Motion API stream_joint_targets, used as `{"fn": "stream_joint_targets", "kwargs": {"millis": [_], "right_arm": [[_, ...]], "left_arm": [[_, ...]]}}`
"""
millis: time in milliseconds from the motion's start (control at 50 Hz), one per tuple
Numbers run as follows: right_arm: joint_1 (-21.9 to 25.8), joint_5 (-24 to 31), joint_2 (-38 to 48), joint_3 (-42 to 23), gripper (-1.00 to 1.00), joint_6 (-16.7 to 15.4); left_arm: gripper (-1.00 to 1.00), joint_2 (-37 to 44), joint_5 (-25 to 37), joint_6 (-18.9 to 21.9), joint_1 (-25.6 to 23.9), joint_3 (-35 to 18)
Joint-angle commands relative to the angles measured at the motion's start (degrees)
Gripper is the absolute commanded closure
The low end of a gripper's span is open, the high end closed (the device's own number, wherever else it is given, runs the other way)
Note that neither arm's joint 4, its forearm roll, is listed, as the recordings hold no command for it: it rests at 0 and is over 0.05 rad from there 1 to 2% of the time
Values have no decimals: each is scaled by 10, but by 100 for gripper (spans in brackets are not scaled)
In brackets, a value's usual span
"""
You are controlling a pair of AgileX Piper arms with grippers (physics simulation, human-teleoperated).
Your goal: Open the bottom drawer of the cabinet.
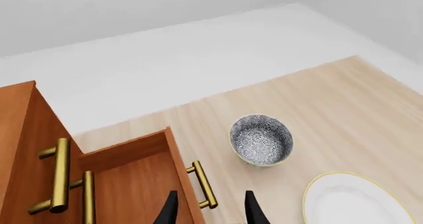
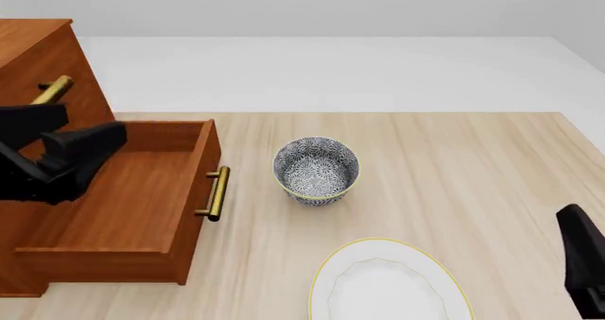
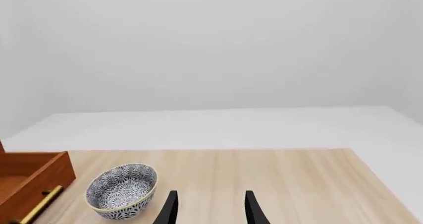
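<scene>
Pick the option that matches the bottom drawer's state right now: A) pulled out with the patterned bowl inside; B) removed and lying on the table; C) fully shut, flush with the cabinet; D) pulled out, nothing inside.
D: the bottom drawer juts out from the cabinet with its wooden floor bare, while the patterned bowl stands on the table beside it.

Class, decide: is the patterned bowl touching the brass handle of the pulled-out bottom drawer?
Apart. In the front view a strip of bare table separates the patterned bowl from the brass handle of the bottom drawer.
</scene>
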Motion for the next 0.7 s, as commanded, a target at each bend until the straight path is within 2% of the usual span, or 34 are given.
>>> {"fn": "stream_joint_targets", "kwargs": {"millis": [20, 80, 260, 300, 320, 360, 420, 440, 460, 500, 700], "right_arm": [[31, 59, 0, -66, -100, -23], [38, 89, 0, -92, -100, -35], [77, 228, 0, -217, -100, -79], [84, 255, 0, -241, -100, -87], [93, 279, 0, -261, -100, -92], [101, 305, 0, -283, -100, -96], [112, 330, 0, -304, -100, -100], [119, 350, 0, -321, -100, -110], [120, 355, 0, -326, -100, -107], [133, 380, 0, -344, -100, -122], [141, 482, 0, -431, -100, -134]], "left_arm": [[-100, -101, 30, 13, -15, 25], [-100, -122, 44, 10, -21, 29], [-100, -192, 81, 18, -33, 52], [-100, -201, 89, 14, -35, 49], [-100, -214, 96, 36, -35, 47], [-100, -220, 104, 26, -41, 46], [-100, -232, 113, 33, -50, 45], [-100, -241, 120, 34, -66, 40], [-100, -241, 123, 29, -68, 40], [-100, -252, 136, 33, -63, 37], [-100, -299, 204, 30, -74, 19]]}}
